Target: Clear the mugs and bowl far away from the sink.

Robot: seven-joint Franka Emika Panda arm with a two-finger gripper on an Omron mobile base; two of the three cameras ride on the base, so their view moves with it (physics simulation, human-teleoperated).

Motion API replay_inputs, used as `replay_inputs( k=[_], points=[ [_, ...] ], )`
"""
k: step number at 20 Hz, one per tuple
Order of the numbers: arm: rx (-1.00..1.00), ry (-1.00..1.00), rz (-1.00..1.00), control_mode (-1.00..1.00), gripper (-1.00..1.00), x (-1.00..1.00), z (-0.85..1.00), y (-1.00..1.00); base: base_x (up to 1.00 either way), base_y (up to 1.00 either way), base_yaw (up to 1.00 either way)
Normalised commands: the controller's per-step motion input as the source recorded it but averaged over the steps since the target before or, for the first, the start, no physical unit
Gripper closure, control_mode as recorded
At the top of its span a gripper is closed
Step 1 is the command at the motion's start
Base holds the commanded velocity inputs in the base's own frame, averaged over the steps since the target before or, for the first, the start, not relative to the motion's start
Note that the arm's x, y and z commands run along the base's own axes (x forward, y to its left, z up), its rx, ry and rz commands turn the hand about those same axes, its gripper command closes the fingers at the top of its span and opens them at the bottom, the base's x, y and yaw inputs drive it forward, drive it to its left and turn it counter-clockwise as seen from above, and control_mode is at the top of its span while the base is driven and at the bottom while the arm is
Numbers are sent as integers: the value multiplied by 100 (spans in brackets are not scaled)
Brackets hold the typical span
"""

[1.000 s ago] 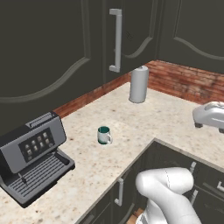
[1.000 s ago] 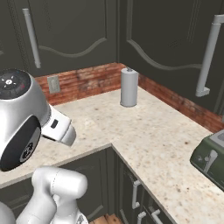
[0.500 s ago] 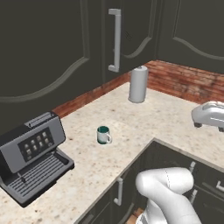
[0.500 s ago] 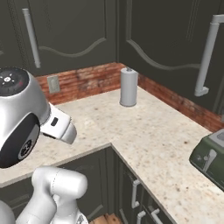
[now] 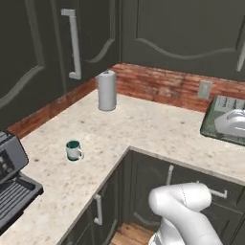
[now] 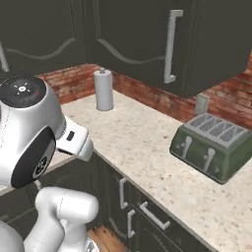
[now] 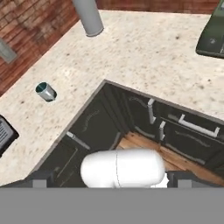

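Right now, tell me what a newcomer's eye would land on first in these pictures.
The white mug with the teal-green lining stands alone on the speckled L-shaped counter, between the paper towel roll by the brick backsplash and the coffee machine at the left end. On the other leg of the counter sits a dark green toaster, below the wall outlet. Dark cabinets fill the wall above.
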Motion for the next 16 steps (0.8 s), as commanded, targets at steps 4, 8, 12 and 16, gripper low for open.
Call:
replay_inputs(
  k=[4,8,12,16],
  points=[
    [0,0,0,100,-100,0,0,0,0,-1,-96],
    [0,0,0,100,-100,0,0,0,0,0,-100],
    [0,0,0,100,-100,0,0,0,0,0,-100],
    [0,0,0,100,-100,0,0,0,0,0,-100]
  ],
)
